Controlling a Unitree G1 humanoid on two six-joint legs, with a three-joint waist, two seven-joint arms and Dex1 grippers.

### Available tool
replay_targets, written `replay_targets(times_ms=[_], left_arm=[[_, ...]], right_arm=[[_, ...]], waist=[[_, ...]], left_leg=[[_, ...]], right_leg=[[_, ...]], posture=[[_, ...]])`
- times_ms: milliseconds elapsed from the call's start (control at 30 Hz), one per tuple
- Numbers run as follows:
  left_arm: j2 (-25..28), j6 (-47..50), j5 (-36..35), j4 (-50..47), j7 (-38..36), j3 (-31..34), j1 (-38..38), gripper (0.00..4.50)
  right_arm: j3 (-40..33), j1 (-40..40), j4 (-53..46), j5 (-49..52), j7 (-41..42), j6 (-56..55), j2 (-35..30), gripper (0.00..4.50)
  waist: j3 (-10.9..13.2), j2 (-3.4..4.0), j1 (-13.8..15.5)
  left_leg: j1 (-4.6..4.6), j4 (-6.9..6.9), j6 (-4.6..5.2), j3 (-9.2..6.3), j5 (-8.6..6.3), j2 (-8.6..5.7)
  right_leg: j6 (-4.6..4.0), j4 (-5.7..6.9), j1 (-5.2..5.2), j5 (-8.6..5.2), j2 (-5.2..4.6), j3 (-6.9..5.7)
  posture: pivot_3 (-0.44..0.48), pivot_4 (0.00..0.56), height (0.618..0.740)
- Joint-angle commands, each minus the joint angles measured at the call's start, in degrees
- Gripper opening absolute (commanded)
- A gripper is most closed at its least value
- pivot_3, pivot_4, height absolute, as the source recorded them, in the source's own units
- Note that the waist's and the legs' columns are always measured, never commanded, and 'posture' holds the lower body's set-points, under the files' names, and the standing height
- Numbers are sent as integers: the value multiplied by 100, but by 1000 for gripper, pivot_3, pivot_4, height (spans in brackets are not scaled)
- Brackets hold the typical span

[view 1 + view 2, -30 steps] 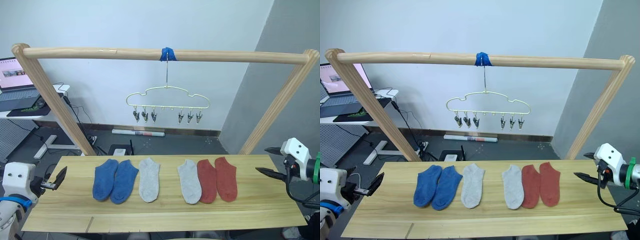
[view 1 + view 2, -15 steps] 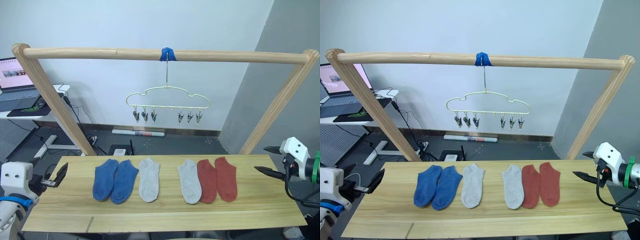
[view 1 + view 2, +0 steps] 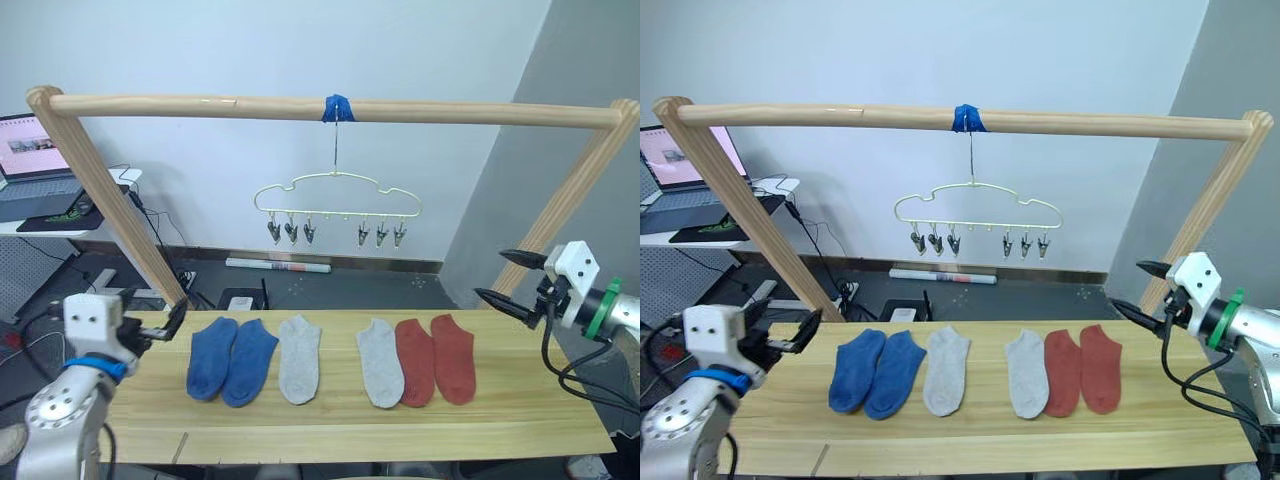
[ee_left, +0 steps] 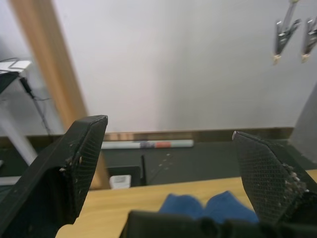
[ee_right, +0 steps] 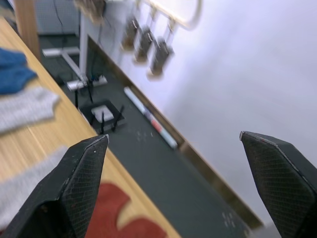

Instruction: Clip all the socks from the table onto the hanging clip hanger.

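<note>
While you read the left eye view, note six socks (image 3: pixel 330 358) lying flat in a row on the table (image 3: pixel 520 415), below the clip hanger (image 3: pixel 336 203), whose clips all hang bare: nothing is clipped yet, so all six remain. Your left gripper (image 3: pixel 172 322) and right gripper (image 3: pixel 509 281) flank the row, each empty. Turning to the left wrist view, you see those fingers (image 4: pixel 81 163) spread wide with the blue socks beyond them. Lastly, the right wrist view shows its fingers (image 5: pixel 81 188) equally wide, holding nothing.

Laptop (image 3: pixel 35 160) cut by frame edge
</note>
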Motion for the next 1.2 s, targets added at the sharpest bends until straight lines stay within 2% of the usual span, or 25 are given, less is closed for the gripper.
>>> replay_targets(times_ms=[33,133,200,267,300,367,433,467,500,533,567,867,967,1167,1200], left_arm=[[-162,-233,215,-119,246,-241,-372,4500],[-253,-387,406,-151,412,-333,-562,4500],[-432,-372,372,-83,608,-418,-892,4500],[-522,-314,467,-87,775,-499,-1066,4500],[-589,-278,445,-152,802,-556,-1125,4500],[-669,-241,396,-225,825,-622,-1191,4500],[-784,-125,280,-336,784,-799,-1287,4500],[-827,-41,214,-400,763,-856,-1318,4500],[-863,52,139,-448,715,-946,-1387,4500],[-878,116,92,-476,687,-996,-1429,4500],[-878,139,84,-487,674,-1029,-1475,4500],[-868,353,25,-507,847,-942,-1898,4500],[-845,397,-2,-582,886,-903,-1958,4500],[-855,256,17,-548,962,-861,-2317,4500],[-886,275,-34,-546,958,-867,-2364,4315]], right_arm=[[-6,66,-788,427,-184,484,107,4474],[25,120,-1348,686,-372,900,175,4474],[140,46,-1704,923,-457,1218,205,4474],[181,-17,-1972,1170,-532,1529,190,4474],[193,-62,-2149,1357,-602,1720,194,4474],[201,-121,-2356,1581,-702,1965,197,4474],[323,-295,-2536,1686,-941,2128,312,4474],[382,-378,-2597,1679,-1076,2167,375,4474],[463,-538,-2628,1722,-1345,2312,535,4474],[512,-645,-2641,1753,-1533,2422,643,4474],[550,-712,-2690,1773,-1628,2501,695,4474],[509,-881,-3038,2209,-1985,2975,751,4474],[423,-897,-3149,2399,-2086,3105,697,4474],[463,-975,-3318,2564,-2286,3246,667,4474],[465,-979,-3331,2600,-2306,3267,658,4492]], waist=[[37,-10,-3],[204,-15,-47],[305,-10,-101],[397,-19,-123],[443,-20,-131],[552,-21,-145],[628,-26,-166],[722,-36,-174],[770,-38,-183],[841,-39,-187],[902,-40,-189],[1329,-22,-192],[1368,-19,-195],[1496,-19,-223],[1497,-19,-231]], left_leg=[[0,-1,0,-1,0,0],[16,1,1,-2,0,1],[37,3,1,-4,0,0],[36,5,1,-6,1,0],[37,5,1,-10,1,0],[34,4,1,-10,0,0],[10,0,2,-10,-1,0],[3,1,5,-13,-2,1],[-9,2,5,-17,-2,2],[-44,2,6,-23,-2,1],[-59,9,6,-31,-2,1],[-113,7,9,-66,-4,0],[-182,15,8,-67,-3,-1],[-193,13,7,-70,-3,-1],[-193,12,7,-69,-3,-1]], right_leg=[[0,-1,0,0,1,-1],[-19,-1,15,-11,3,4],[-21,-1,38,-11,4,10],[-21,0,48,-11,5,11],[-20,-1,45,-11,5,9],[-16,-4,46,-9,7,11],[7,-8,21,5,7,12],[3,-8,21,4,8,10],[3,-8,18,4,8,9],[5,-6,-22,11,9,4],[-14,-1,-35,22,11,0],[-20,-12,-61,17,6,-9],[-20,1,-133,19,5,-14],[-19,-2,-141,19,3,-20],[-19,-4,-141,19,3,-22]], posture=[[-80,65,740],[-113,128,740],[-113,128,740],[-120,150,740],[-133,181,740],[-133,181,740],[-145,236,740],[-145,236,740],[-148,261,740],[-148,261,740],[-151,284,740],[-167,342,740],[-174,356,740],[-179,362,740],[-180,362,740]])
